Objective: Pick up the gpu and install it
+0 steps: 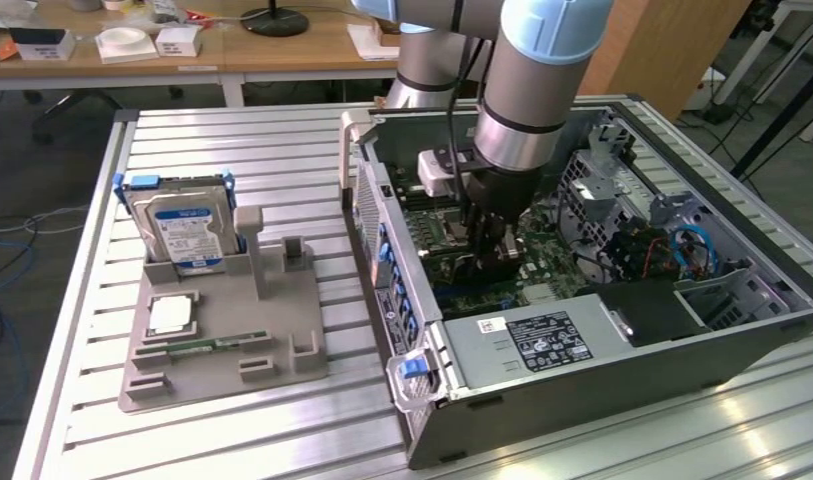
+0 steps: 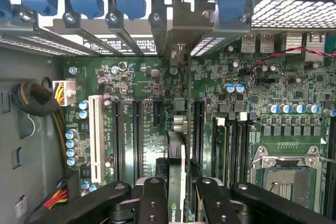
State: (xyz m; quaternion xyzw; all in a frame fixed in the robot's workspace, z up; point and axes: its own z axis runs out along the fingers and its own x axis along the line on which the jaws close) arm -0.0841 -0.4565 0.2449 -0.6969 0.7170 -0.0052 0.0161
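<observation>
Grip: gpu (image 2: 177, 182) was clamped edge-on in gripper (image 2: 177, 203).
Risk: misalignment over motherboard (image 2: 142, 129) slot could have jammed it.

in the exterior view the gripper (image 1: 493, 262) sinks into the case (image 1: 620, 350) at about 3 o'clock from the tray (image 1: 219, 375), and the arm (image 1: 540, 90) hides its fingertips and what they hold. the arm runs off the edge at 12 o'clock. in the wrist view the gpu (image 2: 177, 179) shows edge-on, its lower part cut off at 6 o'clock; whether it sits in a slot cannot be told. board (image 2: 142, 93) lettering is too small to read.
</observation>
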